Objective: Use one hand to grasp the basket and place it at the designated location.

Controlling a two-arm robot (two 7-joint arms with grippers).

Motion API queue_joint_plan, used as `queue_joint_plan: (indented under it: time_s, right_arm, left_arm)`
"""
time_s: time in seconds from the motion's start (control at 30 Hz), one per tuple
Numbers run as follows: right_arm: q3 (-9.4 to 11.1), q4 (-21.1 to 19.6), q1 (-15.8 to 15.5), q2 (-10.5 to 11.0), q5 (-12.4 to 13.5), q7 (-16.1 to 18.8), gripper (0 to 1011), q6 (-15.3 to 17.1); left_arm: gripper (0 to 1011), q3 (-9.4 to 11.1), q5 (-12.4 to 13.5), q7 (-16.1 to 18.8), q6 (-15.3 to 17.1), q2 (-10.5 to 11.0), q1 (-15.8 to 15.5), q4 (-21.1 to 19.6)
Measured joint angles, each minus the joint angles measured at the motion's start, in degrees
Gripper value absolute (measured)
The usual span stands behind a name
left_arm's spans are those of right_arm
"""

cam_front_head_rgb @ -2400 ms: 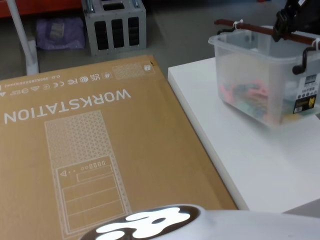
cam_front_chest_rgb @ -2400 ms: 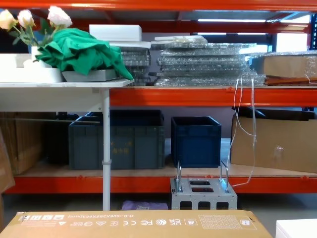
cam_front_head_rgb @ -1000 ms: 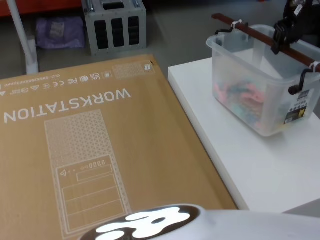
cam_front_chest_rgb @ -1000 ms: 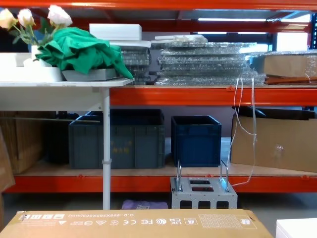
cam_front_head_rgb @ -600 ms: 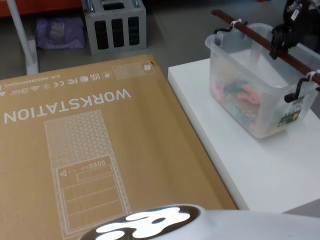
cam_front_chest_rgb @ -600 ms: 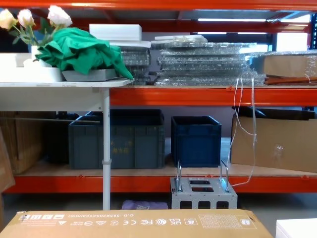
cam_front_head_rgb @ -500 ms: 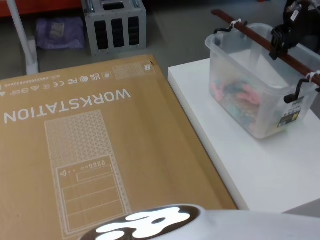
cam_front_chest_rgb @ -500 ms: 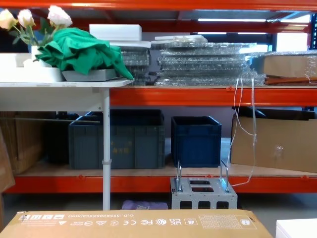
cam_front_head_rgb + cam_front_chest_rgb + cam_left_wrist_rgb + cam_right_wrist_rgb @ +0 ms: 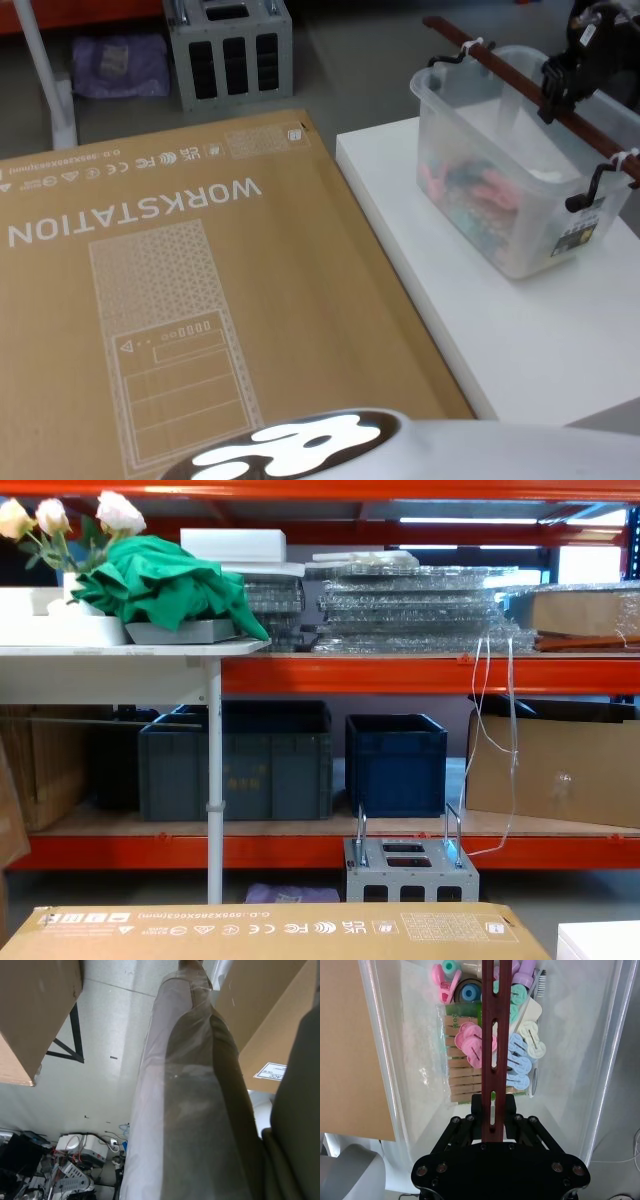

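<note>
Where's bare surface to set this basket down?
The white table is bare from its edge beside the cardboard box to its near edge. The box top is bare too. The far right is crowded: the basket hangs there, right gripper shut on its handle bar.

right pincer (image 9: 493, 1105): matte black, two linkage arms fanning out from a broad rounded base plate
screws: round dark bolt heads along the linkages and at the plate's corners, lower middle of the right wrist frame
right pincer from the head (image 9: 572, 62): small black blocky shape at the upper right edge, a pale mark on its housing
left arm (image 9: 190, 1110): grey-brown limb under clear, creased plastic wrap, running up the frame's centre
robot body (image 9: 300, 448): pale grey curved shell with a glossy dark patch, bottom centre
</note>
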Motion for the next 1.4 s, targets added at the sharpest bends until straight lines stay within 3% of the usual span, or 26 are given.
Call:
queue_joint_plan:
  time_s: [1.13,1.4]
  right_arm:
    - [-1.9,1.84,0.8,-1.22,0.6,1.08,241,-0.87]
    - [-1.74,1.67,0.9,-0.89,0.7,0.57,468,-0.74]
  left_arm:
    - [0,0.0,0.0,0.0,0.0,0.0,0.0,0.0]
    - [0,0.0,0.0,0.0,0.0,0.0,0.0,0.0]
